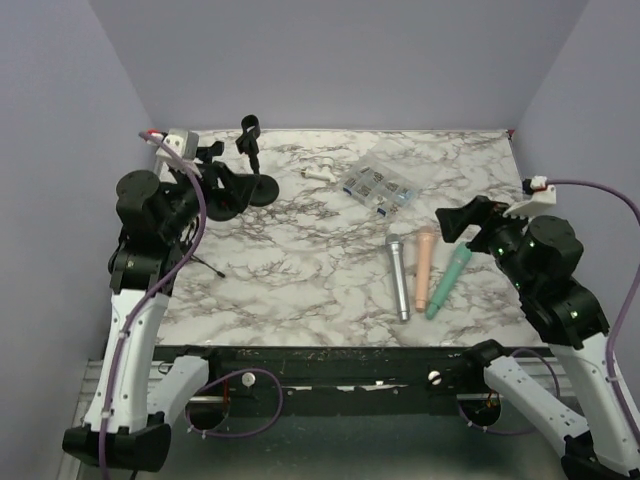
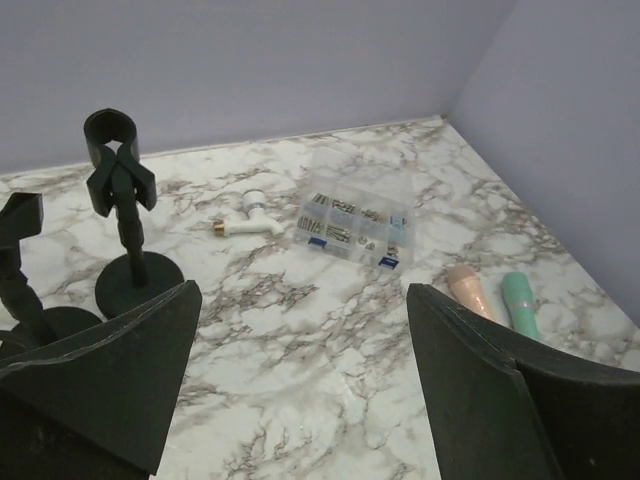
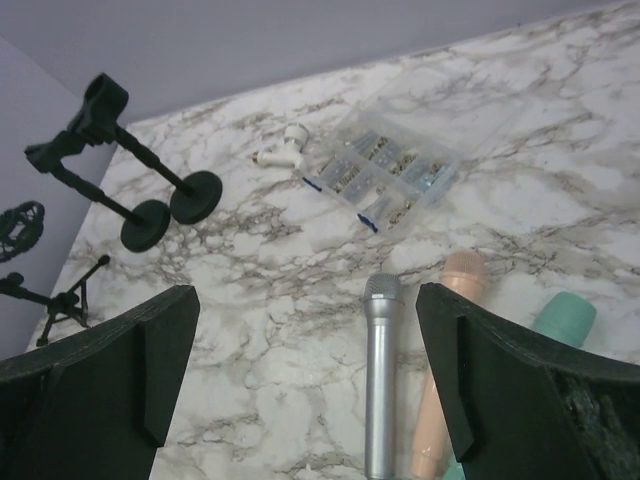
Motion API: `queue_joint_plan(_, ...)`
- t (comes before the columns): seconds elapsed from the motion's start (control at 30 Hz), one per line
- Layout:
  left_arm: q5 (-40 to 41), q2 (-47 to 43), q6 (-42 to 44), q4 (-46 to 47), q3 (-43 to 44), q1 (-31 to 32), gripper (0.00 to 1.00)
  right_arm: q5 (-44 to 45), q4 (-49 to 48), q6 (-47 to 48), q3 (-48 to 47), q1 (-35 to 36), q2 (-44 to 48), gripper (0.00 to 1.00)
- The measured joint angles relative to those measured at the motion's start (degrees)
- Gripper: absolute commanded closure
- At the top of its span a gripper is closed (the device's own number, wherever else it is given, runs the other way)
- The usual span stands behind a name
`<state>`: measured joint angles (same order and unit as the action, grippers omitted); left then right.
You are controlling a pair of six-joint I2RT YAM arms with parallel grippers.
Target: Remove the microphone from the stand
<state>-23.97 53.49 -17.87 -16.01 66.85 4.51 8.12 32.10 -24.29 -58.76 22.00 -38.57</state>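
Both stand clips are empty, so the task's job looks done. No microphone sits in a holder. All three lie side by side on the marble surface [image 1: 300, 260], toward its near right, just ahead of the right end effector [image 3: 305, 300]: a silver microphone [image 1: 398, 278], a peach microphone [image 1: 424, 265] and a green microphone [image 1: 448, 282]. I cannot tell which one belonged to a stand.

The right end effector is released, fingers spread wide with nothing between them. The left end effector [image 2: 300, 300] is also released and empty, near the stands.

Each microphone looks like a stiff, smooth, fairly light cylinder that would probably roll if nudged sideways. The best hold is across the middle of the handle, below the wider head.

Count: three microphones, two round-based stands, the taller stand [image 1: 250, 160] and the nearer stand [image 1: 215, 190], one small tripod [image 3: 65, 300], one clear parts box [image 1: 378, 185] and one white fitting [image 1: 316, 173].
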Motion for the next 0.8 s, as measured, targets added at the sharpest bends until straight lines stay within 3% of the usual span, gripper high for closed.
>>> queue_joint_plan(0.43,-2.5,-27.9,-0.1,5.2,-8.9,2.5,0.09,9.4,6.7,1.8,-11.4,0.0,6.4,0.0)
queue_joint_plan(0.8,0.4,-34.2,-0.8,10.0,-13.0,2.6,0.09,13.2,7.9,3.4,-14.7,0.0,9.4,0.0)
